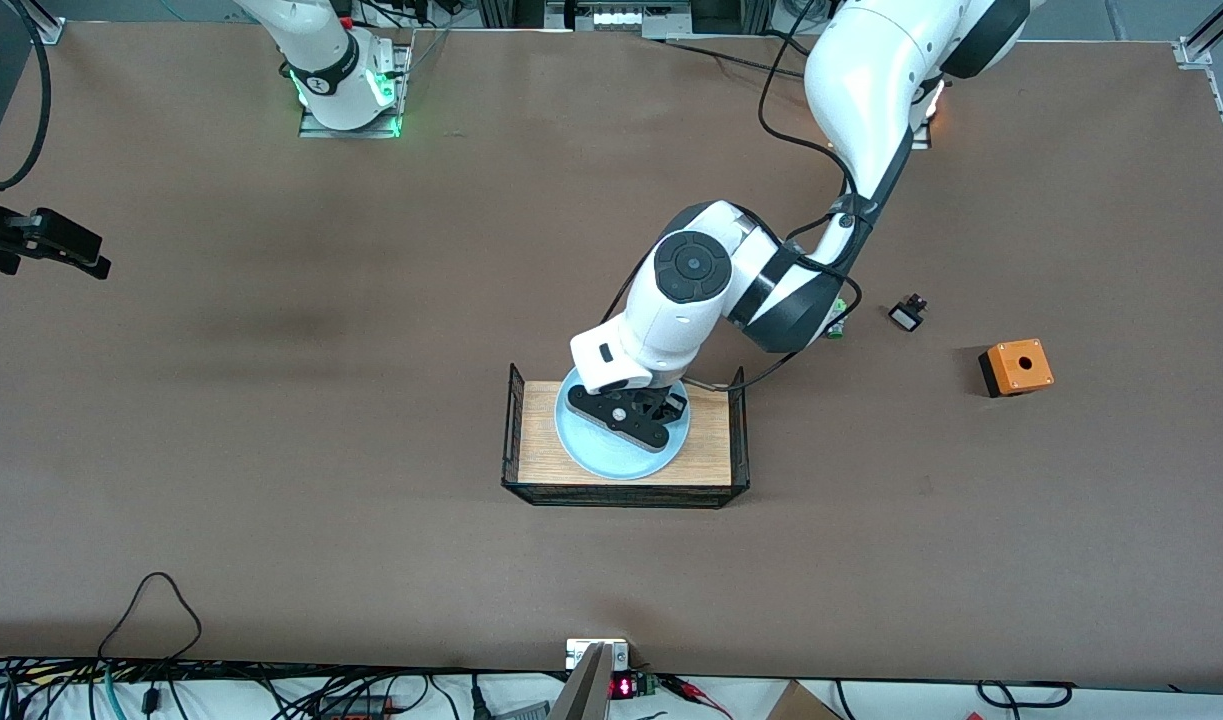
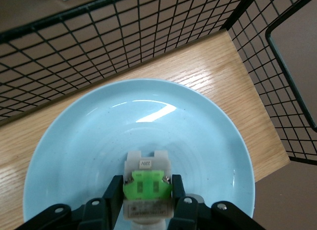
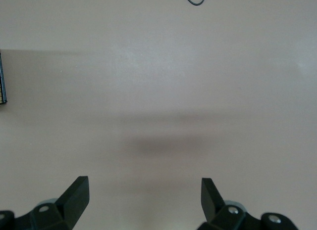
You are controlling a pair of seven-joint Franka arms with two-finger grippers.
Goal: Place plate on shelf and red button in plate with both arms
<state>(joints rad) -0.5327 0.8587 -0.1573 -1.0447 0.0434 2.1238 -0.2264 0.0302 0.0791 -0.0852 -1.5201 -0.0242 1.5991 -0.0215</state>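
Note:
The pale blue plate lies on the wooden floor of a black wire tray. My left gripper is low over the plate's middle, opening to let go of the red button. In the left wrist view the red button shows its white-grey body and bright green band between the fingers of the left gripper, over the plate. Its red cap is hidden. My right gripper waits, open and empty, over bare table at the right arm's end. In the right wrist view the right gripper has nothing between its fingers.
The tray's wire walls stand close round the plate. An orange box with a hole and a small black part lie toward the left arm's end. A small green-topped piece peeks out beside the left arm's elbow.

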